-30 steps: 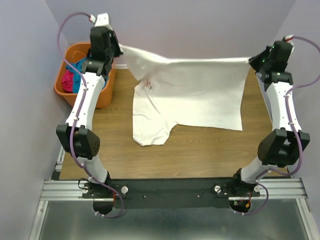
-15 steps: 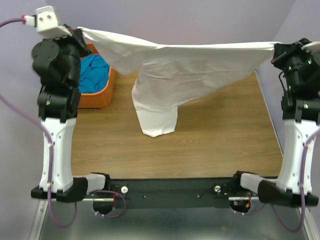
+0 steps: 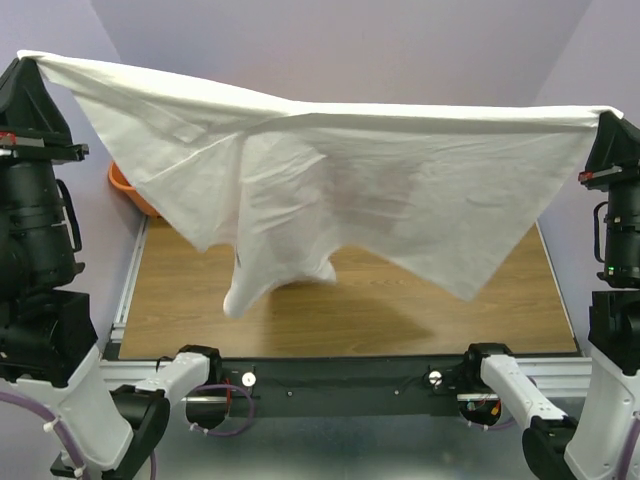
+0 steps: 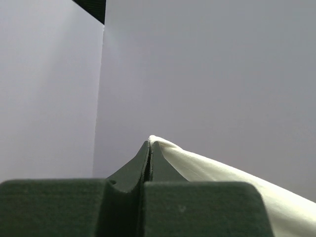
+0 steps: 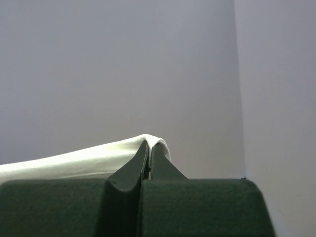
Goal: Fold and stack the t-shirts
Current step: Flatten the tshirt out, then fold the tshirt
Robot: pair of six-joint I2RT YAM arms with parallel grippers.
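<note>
Table (image 3: 400, 310), orange bin (image 3: 124, 184) partly hidden by white t-shirt (image 3: 350, 170); both jaws clamp its edge.

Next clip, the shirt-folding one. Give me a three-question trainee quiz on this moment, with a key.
1. True or false: the white t-shirt lies spread flat on the table.
2. What holds the shirt up? A) the left gripper alone. B) the right gripper alone. C) both grippers, each shut on one end of its top edge.
3. Fill in: the bin peeking out behind the shirt's left side is ___ in colour.
Key: 1 false, it hangs stretched in the air between the two arms. 2 C. 3 orange.
</note>
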